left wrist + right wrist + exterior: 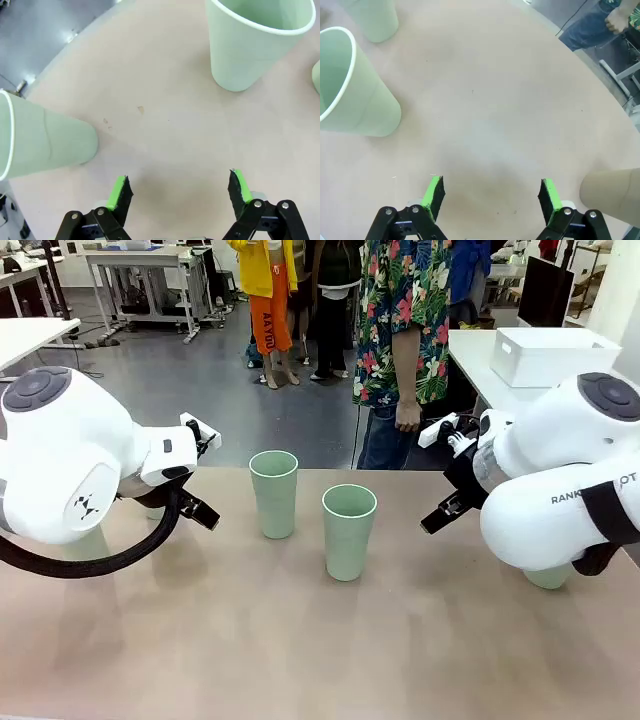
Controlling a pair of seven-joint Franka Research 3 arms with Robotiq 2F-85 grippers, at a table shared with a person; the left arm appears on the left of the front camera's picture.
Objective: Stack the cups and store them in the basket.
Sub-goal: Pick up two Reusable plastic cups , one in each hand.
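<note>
Worktop (pixel 240 640) beige. Basket (pixel 545 358) white, on side table (pixel 472 352) far R. Rear mint cup (pixel 274 492) & nearer mint cup (pixel 349 530) upright mid-worktop, apart. Brown cup (pixel 615 192) near R pincer (pixel 490 194). L pincer (pixel 179 190) & R pincer both spread wide, empty, above bare worktop.

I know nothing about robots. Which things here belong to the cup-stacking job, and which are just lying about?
Job: far pale mint green plastic tumbler, nearer mint green tumbler, brown plastic tumbler, large white rectangular plastic basket, open left gripper, open right gripper.
Just there: person in a flowered shirt, white side table under the basket, metal-framed workbench far behind.
</note>
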